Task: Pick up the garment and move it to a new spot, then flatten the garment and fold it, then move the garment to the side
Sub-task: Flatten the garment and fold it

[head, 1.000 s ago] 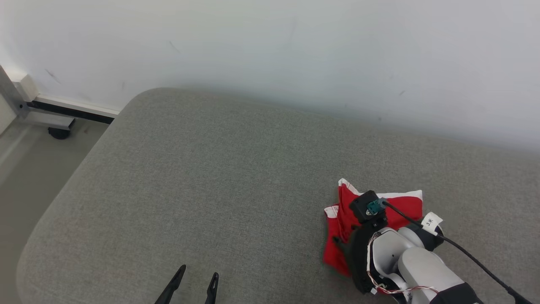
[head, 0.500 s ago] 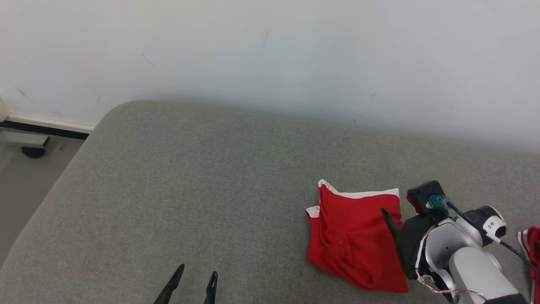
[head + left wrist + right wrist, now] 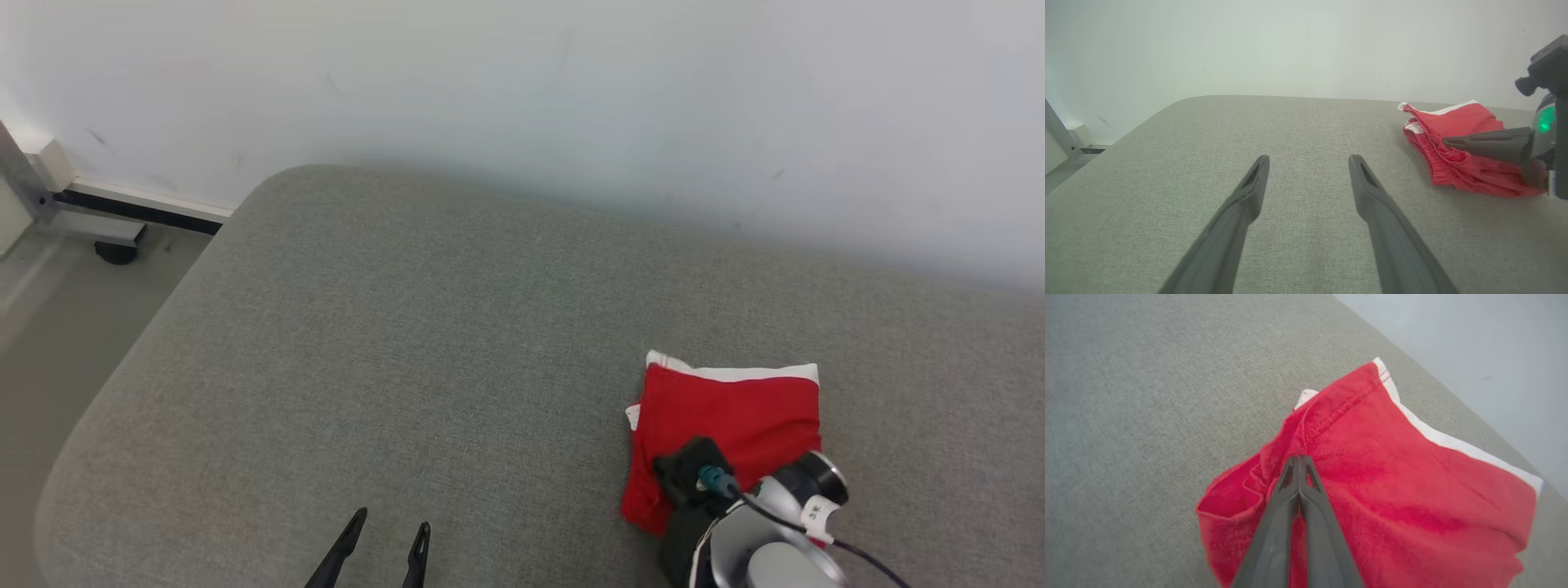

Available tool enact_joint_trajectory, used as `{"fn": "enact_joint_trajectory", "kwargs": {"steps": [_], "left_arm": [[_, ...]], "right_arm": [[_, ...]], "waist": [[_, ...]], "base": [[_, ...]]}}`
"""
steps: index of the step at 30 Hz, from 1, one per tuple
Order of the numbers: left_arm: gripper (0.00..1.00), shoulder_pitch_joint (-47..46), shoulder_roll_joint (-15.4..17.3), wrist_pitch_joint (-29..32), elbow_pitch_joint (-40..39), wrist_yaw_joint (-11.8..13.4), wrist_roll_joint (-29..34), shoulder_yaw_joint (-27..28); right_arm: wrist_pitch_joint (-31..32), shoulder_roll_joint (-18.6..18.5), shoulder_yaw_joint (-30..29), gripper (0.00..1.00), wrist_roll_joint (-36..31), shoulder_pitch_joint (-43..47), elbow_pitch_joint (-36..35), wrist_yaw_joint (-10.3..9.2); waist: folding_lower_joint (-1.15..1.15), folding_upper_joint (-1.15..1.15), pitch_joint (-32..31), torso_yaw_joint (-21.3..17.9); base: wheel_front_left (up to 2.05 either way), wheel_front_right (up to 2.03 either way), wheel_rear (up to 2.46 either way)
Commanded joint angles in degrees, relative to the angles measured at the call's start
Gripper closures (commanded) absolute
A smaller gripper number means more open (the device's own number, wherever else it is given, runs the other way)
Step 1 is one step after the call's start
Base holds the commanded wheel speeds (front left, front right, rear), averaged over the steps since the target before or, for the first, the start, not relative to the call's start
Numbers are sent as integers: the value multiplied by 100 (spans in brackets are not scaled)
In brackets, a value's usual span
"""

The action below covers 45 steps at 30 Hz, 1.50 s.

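- Head view: garment (image 3: pixel 727 416) lies flat at the lower right of the grey cushion (image 3: pixel 408 367). It's red w/ a white band (image 3: pixel 735 373) on its far edge, folded to a rough square.
- Right gripper (image 3: pixel 1298 461): fingers pressed tight together, no gap at the tips. Tips sit over the garment's left part, right at a raised crease by the stitched hem.
- Can't tell if any cloth is nipped betw. them. A sliver of red shows betw. the fingers lower down, but that may just be cloth beneath.
- Left gripper (image 3: pixel 392 521): fingers spread wide, holding nothing, over bare cushion at the near edge, well apart from the garment.
- Stage, my read: fold looks done, so what's left is prob. the move to the side.
- Handling: thin knit, light, limp, no stiffness. Layers will slide on each other, and the stack opens if you lift by one layer only.
- Where to grip: go for the left edge where the layers bunch, and bite thru all of them. Skip the single top flap.
- Alt.: drag it low across the cushion rather than lift high. The weave looks grippy, so expect the bottom layer to lag and wrinkle.
- Risk: closed tips only push cloth, so you'd need to open before you bite.
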Motion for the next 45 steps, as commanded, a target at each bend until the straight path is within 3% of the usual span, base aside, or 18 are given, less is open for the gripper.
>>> {"fn": "enact_joint_trajectory", "kwargs": {"steps": [1,9,13,16,17,22,27,30,37,41,45], "left_arm": [[0,8,-6,-41,21,2,-66,12],[0,99,32,-57,31,39,-100,27],[0,116,58,-68,25,50,-104,35],[0,169,73,-74,24,85,-131,58],[0,185,77,-79,19,95,-136,62],[0,240,20,-117,-25,153,-227,170],[0,302,-229,-155,-202,263,-418,614],[0,404,-438,-153,-395,205,-431,1052],[0,504,-763,-151,-268,-135,-212,1882],[0,656,-888,-152,8,-398,14,2295],[0,819,-932,-152,197,-488,318,2580]], "right_arm": [[-67,90,129,100,-4,-49,103,2],[-86,426,1335,100,570,92,517,2],[8,417,1889,100,1159,130,205,2],[-74,174,1828,97,1397,158,-253,2],[-110,115,1674,0,1459,228,-413,2],[-489,-91,470,0,1326,861,-1363,2],[-897,133,-834,0,1142,1806,-2282,2],[-1160,281,-1353,0,1030,2207,-2737,2],[-1784,502,-2096,0,1244,2630,-3075,2],[-2056,500,-2236,0,1201,2722,-3011,2],[-2143,404,-2376,0,1141,2754,-2794,2]], "waist": [[0,0,-37,56],[0,0,-161,-52],[0,0,-233,-193],[0,0,-317,-335],[0,0,-340,-381],[0,0,-487,-666],[0,0,-609,-1031],[0,0,-655,-1273],[0,0,-691,-1744],[0,0,-706,-2033],[0,0,-739,-2259]], "base": [[0,0,0],[0,0,0],[0,0,0],[0,0,0],[0,0,0],[0,0,0],[0,0,0],[0,0,0],[0,0,0],[0,0,0],[0,0,0]]}}
